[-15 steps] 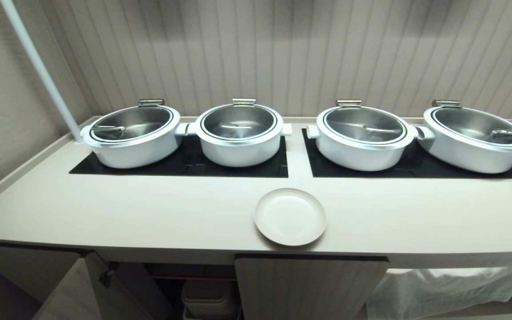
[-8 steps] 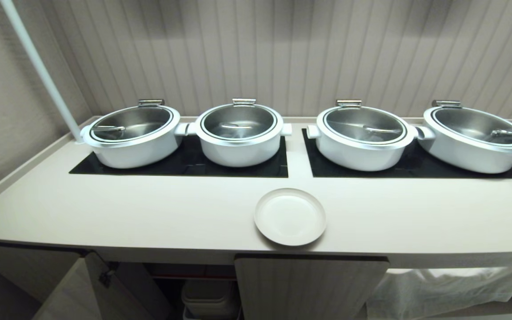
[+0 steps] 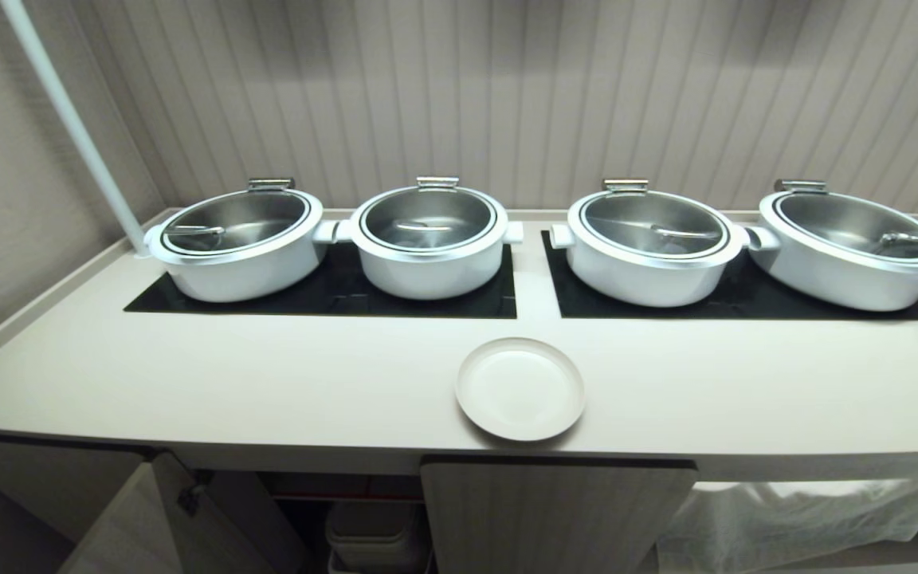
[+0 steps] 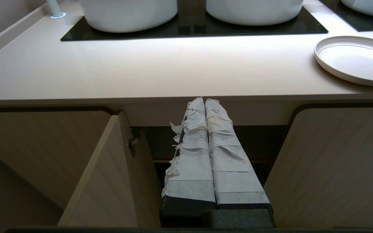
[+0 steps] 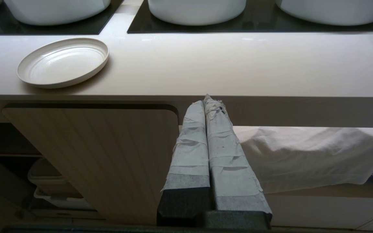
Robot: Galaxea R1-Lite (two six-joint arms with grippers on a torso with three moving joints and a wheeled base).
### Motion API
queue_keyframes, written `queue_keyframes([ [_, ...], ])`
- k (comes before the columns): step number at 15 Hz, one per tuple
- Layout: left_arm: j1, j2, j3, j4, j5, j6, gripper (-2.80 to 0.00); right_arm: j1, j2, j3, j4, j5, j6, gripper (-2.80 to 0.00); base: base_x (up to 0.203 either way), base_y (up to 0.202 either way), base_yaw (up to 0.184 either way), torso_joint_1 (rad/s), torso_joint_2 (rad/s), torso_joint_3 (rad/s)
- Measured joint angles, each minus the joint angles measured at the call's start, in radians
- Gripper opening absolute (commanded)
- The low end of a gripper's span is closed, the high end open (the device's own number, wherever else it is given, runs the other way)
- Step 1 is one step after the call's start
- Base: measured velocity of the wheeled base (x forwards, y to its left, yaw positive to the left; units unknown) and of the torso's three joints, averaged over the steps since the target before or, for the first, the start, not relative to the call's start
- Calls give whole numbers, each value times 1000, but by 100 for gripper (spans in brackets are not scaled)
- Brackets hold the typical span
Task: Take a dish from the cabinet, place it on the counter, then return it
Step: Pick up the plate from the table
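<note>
Our left gripper (image 4: 205,101) is squeezed shut with nothing in it, low in front of the cabinet (image 4: 335,155). Our right gripper (image 5: 206,98) is pressed shut too, also bare. The dish (image 3: 520,388) sits flat on the counter (image 3: 268,375), near its front edge. Inside the cabinet we see maybe a pale tub (image 3: 375,530).

my left gripper (image 4: 205,100) is shut tight, its two taped fingers (image 4: 191,155) pressed together. my right gripper (image 5: 206,98) is shut too, holding nothing.
</note>
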Motion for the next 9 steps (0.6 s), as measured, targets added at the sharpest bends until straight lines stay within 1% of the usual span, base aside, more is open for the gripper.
queue_keyframes([
  [4,0,0,0,0,0,0,-280,0,0,0,1,0,0,-280,0,0,0,0,0,0],
  [6,-2,0,0,1,1,0,-280,-3,0,0,0,1,0,-280,3,-60,4,1,1,5],
  [7,0,0,0,1,0,0,-280,0,0,0,0,1,0,-280,1,-140,3,2,6,-2],
  [9,0,0,0,0,0,0,-280,1,0,0,1,0,0,-280,0,-198,2,4,2,1],
])
